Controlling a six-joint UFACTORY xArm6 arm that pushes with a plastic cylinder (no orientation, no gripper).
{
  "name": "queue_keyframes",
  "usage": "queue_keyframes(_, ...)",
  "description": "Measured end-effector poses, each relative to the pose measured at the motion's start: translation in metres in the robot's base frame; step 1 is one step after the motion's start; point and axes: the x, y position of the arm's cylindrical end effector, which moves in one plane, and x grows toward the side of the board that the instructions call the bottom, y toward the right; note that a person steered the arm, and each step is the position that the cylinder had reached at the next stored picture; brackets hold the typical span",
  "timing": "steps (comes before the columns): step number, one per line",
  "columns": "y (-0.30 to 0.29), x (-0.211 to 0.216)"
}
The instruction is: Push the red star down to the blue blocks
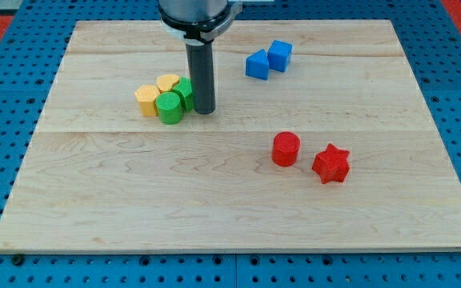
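Star, red star (330,164), right of the table's (94,216) centre, looks light, rigid, prone to spin; push a flat side; no gripper, my tip (204,110) beside the green blocks (174,101).

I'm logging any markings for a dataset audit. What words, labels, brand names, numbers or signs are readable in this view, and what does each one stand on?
None: no text, number, logo or sign can be read anywhere in this view.
The pale wooden board shows only grain.
The red star block, red cylinder block and two blue blocks have plain faces, as do the yellow and green blocks.
The dark rod ending in my tip, beside the green blocks, bears no marking.
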Motion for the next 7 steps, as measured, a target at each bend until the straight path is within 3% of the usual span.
queue_keyframes(2,0.006,0.0)
queue_keyframes(3,0.016,0.034)
queue_keyframes(4,0.037,0.105)
queue_keyframes(5,0.14,0.144)
queue_keyframes(6,0.186,0.158)
queue_keyframes(7,0.186,0.134)
